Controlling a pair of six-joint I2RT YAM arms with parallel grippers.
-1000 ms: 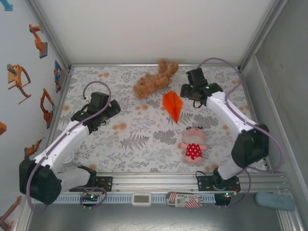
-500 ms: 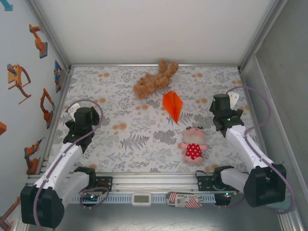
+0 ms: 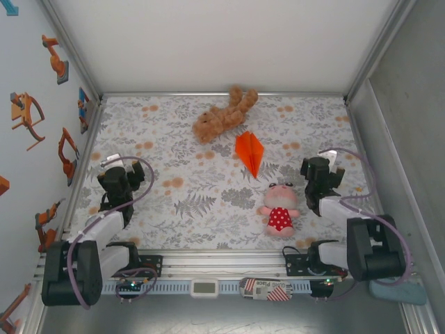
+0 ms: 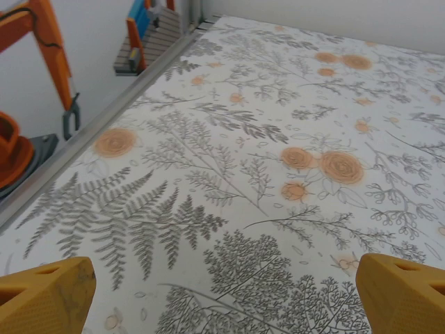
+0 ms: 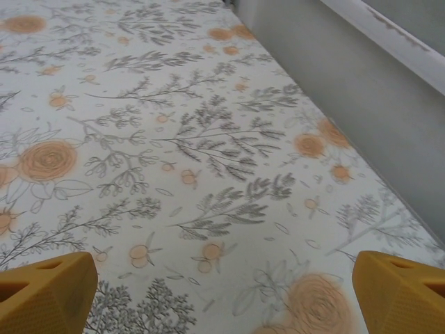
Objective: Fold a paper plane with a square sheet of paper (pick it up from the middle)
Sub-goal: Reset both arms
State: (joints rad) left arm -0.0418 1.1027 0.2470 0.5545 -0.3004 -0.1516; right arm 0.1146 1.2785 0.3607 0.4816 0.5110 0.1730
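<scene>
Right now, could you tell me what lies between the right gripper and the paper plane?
In the top view, bare tablecloth separates the right gripper from the paper plane.

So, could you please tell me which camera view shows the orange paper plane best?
The top external view: the paper plane lies whole on the floral cloth, between the plush bear and the doll. Both wrist views face that cloth elsewhere.

A lab cell: aluminium-framed white walls point(image 3: 222, 42) around a floral tabletop point(image 3: 208, 209).
</scene>
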